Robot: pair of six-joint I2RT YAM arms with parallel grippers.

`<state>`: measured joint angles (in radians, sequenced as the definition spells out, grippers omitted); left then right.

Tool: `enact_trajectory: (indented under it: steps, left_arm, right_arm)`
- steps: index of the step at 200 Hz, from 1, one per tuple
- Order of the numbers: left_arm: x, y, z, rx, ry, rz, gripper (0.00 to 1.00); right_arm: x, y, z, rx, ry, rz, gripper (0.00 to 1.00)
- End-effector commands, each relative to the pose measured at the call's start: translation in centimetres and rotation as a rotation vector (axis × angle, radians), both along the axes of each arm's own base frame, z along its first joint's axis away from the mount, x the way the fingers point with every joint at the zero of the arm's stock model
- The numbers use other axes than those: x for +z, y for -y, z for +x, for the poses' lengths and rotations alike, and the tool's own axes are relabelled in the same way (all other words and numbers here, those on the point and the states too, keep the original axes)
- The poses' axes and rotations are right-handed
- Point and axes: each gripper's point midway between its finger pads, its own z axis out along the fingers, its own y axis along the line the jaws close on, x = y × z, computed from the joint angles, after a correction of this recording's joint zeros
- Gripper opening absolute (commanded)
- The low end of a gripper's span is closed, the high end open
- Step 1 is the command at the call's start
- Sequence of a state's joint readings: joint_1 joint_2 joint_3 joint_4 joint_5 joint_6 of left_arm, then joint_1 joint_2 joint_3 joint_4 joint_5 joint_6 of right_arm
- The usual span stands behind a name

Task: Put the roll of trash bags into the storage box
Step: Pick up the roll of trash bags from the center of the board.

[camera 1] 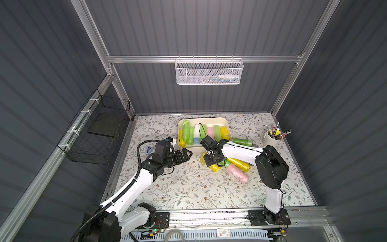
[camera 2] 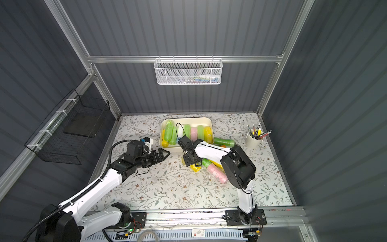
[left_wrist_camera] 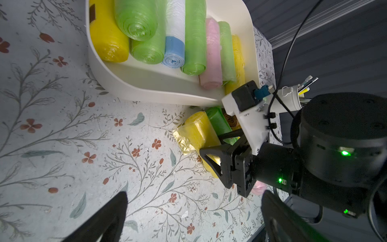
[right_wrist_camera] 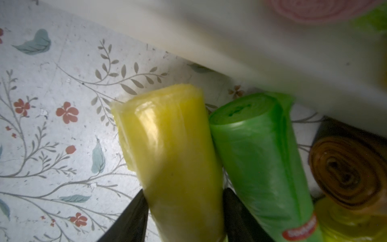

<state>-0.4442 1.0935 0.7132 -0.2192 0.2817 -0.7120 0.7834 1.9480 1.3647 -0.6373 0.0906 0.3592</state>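
- In both top views, your right tool (camera 1: 207, 160) is down among the loose rolls (camera 1: 238, 169) on the desk (camera 1: 188, 188), just in front of the storage box (camera 1: 209, 119). Your left tool (camera 1: 187, 154) is wide open and holds nothing.
- In the left wrist view, the yellow roll (left_wrist_camera: 196, 134) is just beside the box, not in it.
- In the right wrist view, the right tool's black fingers (right_wrist_camera: 132, 220) squeeze the yellow roll, one on each side. You are at the grab step. Next, I think you must lift it over the box wall and drop it in.
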Motion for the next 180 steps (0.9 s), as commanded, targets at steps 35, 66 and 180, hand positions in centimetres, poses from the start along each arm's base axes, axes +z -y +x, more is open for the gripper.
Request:
enact_trajectory:
  steps: [35,66,180]
  left_arm:
    - [0.6,0.3,0.3,-0.003,0.010,-0.015,1.00]
    - [0.5,0.3,0.3,-0.003,0.006,-0.014,1.00]
    - [0.4,0.3,0.3,-0.002,0.005,-0.015,1.00]
  right_arm:
    - [-1.0,0.2,-0.1,-0.028,-0.020,-0.024,0.57]
    - [-1.3,0.2,-0.1,-0.036,-0.022,-0.026,0.54]
    - [-0.4,-0.3,0.4,-0.034,0.008,-0.005,0.43]
